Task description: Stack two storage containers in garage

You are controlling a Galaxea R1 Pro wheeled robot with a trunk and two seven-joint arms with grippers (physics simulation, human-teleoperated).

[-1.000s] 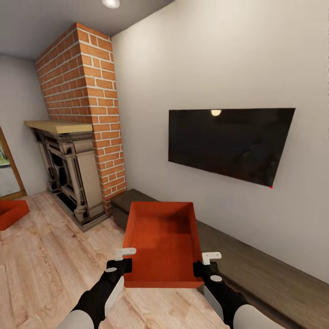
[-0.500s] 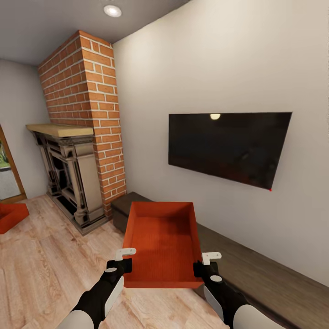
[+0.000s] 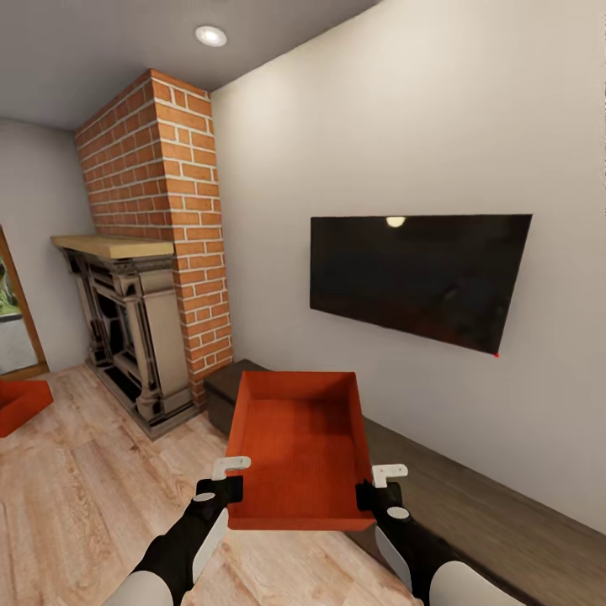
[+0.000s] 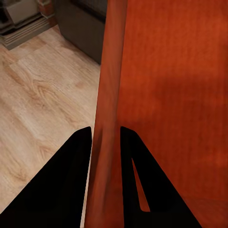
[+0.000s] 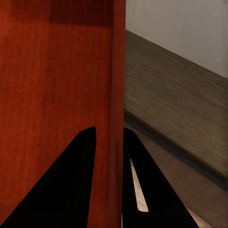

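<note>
While both arms reach fwd in the head view, an open-top red-orange storage container (image 3: 299, 450) sits held between them at centre, approx 6 o'clock of the picture, lifted off the wood-plank floor (image 3: 76, 488). The left gripper (image 3: 225, 478) is clamped on the container's left side wall near the front corner; the right gripper (image 3: 380, 485) is clamped on the right side wall opposite. In the left wrist view the two dark fingers (image 4: 66, 185) straddle the orange wall (image 4: 109, 118), one finger each side, pressed against it; light wood planks lie to the outside and the bin's inner bottom to the other. In the right wrist view the same: dark fingers (image 5: 71, 185) pinch the container wall (image 5: 116, 95), w/ the long dark low bench (image 5: 175, 99) just beyond the outer side. So both sets of jaws are grasping the container's walls.

The bin looks level and plain inside. Its far end overlaps the far part of the bench (image 3: 471, 505) in the head view; whether it touches can't be told.

The second storage container (image 3: 18, 404) rests on the plank floor at approx 9 o'clock, cut by the picture edge, well apart from the held one.

Room bits: black wall TV (image 3: 417, 278) at approx 2 o'clock on the pale wall, above the bench. Red brick fireplace (image 3: 160, 227) w/ dark surround and light mantel at approx 10 o'clock. A round ceiling light (image 3: 210, 35) at approx 11 o'clock. A wood-framed doorway (image 3: 17, 311) at the far left edge.
</note>
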